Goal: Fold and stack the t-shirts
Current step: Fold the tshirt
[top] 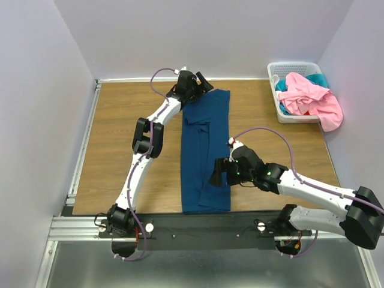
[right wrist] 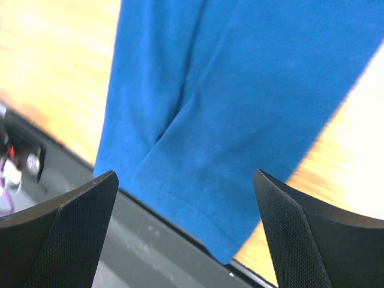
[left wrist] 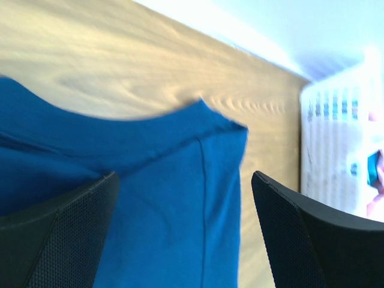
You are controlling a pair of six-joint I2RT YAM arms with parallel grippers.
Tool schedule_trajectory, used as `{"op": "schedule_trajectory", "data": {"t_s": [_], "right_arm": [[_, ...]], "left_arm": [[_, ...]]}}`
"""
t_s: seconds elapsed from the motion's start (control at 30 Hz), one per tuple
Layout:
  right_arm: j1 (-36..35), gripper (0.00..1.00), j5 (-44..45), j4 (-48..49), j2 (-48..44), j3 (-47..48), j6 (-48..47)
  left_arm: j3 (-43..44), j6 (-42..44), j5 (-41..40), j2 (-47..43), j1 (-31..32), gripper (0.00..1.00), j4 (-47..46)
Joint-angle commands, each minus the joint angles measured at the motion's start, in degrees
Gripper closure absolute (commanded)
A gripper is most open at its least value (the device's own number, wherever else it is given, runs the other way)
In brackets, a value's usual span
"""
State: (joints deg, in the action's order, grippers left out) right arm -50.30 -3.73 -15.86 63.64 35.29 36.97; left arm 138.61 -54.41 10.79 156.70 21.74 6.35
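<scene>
From above, the dark blue t-shirt lies as a long narrow strip down the wooden surface. The pink t-shirt and teal t-shirt sit in the white basket. The lengthwise fold looks done, and an end-over-end fold likely follows, needing a pinch on one end.

Left wrist: the left hand gapes wide over the far corner, grasping nothing.

Right wrist: the right hand is equally spread above the near hem, empty.

left pincer: jaws wide apart | blue tee: lying on table | white basket: right edge
</scene>
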Motion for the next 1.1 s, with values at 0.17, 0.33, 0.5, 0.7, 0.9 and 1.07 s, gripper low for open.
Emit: {"op": "schedule_trajectory", "data": {"t_s": [0.17, 0.33, 0.5, 0.7, 0.9, 1.07], "right_arm": [[-0.15, 0.00, 13.21, -2.95, -1.15, 3.73, 3.11], [-0.15, 0.00, 22.77, -2.86, 4.01, 7.42, 5.22], [2.04, 0.00, 26.67, -2.95, 14.74, 17.52, 4.08], [6.44, 0.00, 24.12, -2.86, 30.56, 32.02, -0.23], [10.66, 0.00, 23.41, -2.95, 45.40, 42.48, -6.20], [12.33, 0.00, 22.36, -2.86, 54.82, 50.04, -10.60]], "left_arm": [[2.55, 6.68, -3.76, -4.73, -1.08, 0.01, -0.28], [-4.63, 12.83, -7.44, -17.27, 0.23, 0.01, 0.59], [-15.54, 18.11, -10.25, -31.87, 0.94, 0.01, 3.75], [-49.25, 19.00, -22.55, -60.16, 0.94, 0.02, 0.18], [-85.49, 13.64, -26.86, -85.49, 1.55, 0.02, -6.00], [-101.41, 8.18, -24.25, -98.94, 1.91, 0.02, -5.38]]}}
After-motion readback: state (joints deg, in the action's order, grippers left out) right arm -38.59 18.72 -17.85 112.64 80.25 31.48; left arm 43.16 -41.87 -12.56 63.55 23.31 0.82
